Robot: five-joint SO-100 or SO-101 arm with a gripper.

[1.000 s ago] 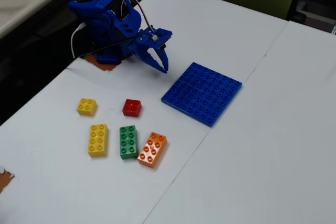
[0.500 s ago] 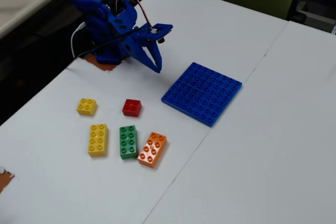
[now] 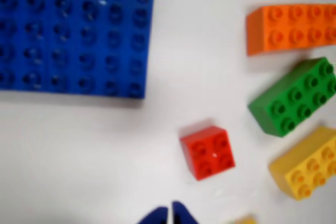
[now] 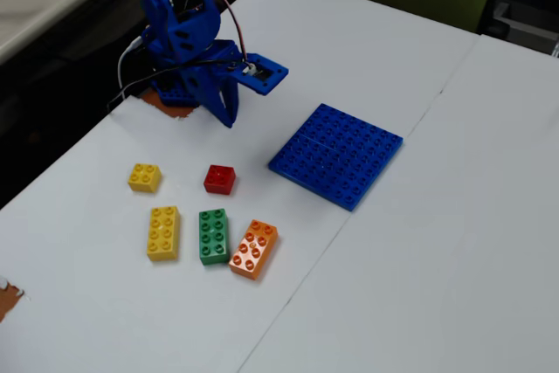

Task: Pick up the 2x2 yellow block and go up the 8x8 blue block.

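The 2x2 yellow block (image 4: 144,177) lies on the white table at the left of the fixed view, beside a red brick (image 4: 219,179). In the wrist view only a yellow sliver (image 3: 242,220) of it shows at the bottom edge. The 8x8 blue block (image 4: 336,155) lies flat to the right, and it fills the upper left (image 3: 73,30) of the wrist view. My blue gripper (image 4: 229,121) hangs above the table behind the red brick, pointing down, apart from every brick. Its tips (image 3: 170,214) are pressed together with nothing between them.
A long yellow brick (image 4: 163,232), a green brick (image 4: 213,236) and an orange brick (image 4: 253,249) lie in a row in front of the small bricks. The arm's base (image 4: 170,85) stands at the table's back left edge. A seam (image 4: 288,299) runs between two white boards.
The arm has risen and swung left in the fixed view. The gripper has moved away from the baseplate's near corner toward the red brick's side.
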